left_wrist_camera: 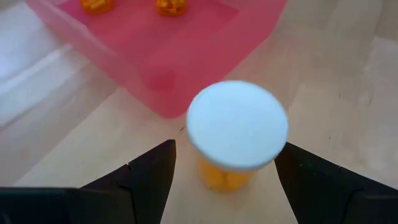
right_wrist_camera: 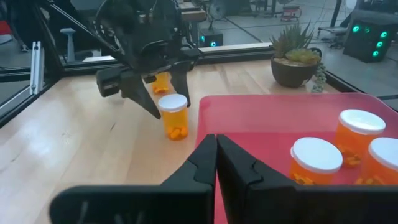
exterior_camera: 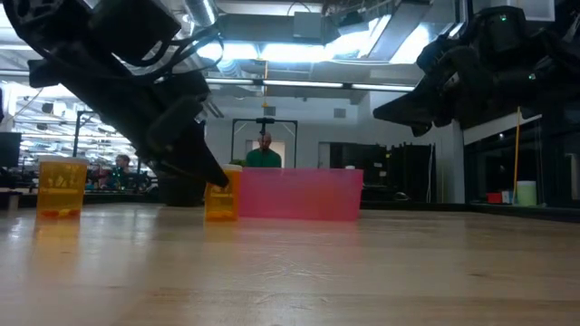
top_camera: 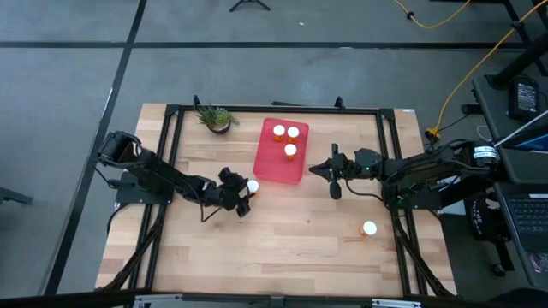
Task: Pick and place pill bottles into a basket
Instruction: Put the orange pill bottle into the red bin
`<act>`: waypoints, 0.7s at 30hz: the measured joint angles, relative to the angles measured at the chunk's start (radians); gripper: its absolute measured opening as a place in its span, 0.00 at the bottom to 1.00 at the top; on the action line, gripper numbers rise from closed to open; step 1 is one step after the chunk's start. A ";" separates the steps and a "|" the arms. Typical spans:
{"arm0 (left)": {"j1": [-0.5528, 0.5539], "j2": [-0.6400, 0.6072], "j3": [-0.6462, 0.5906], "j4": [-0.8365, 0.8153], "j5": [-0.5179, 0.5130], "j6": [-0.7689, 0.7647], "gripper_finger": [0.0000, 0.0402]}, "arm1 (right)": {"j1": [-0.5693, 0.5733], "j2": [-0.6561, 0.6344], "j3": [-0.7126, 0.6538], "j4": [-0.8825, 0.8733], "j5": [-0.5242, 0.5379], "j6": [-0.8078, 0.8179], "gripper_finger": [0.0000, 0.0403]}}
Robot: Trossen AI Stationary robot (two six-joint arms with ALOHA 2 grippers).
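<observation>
In the high view's centre, the left gripper (top_camera: 247,193) stood spread around a bottle (top_camera: 253,186) just left of the basket (top_camera: 276,162). The right gripper (top_camera: 313,168), pinched empty, hovered right of it.

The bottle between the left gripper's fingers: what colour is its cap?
White, clearest in the left wrist view: the bottle.

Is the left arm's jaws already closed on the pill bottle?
No: the left gripper stands open, with gaps on both sides of the pill bottle.
</observation>
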 joint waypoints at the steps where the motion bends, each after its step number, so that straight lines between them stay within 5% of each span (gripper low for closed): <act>1: 0.006 0.000 0.000 0.006 0.012 0.004 0.66 | 0.000 0.000 0.000 0.000 0.000 0.000 0.04; 10: 0.076 0.000 0.000 0.057 0.115 0.073 0.66 | 0.000 0.000 0.000 0.000 -0.002 -0.001 0.04; 21: 0.081 0.000 0.000 0.059 0.120 0.092 0.63 | 0.000 0.000 0.000 -0.001 -0.002 -0.004 0.04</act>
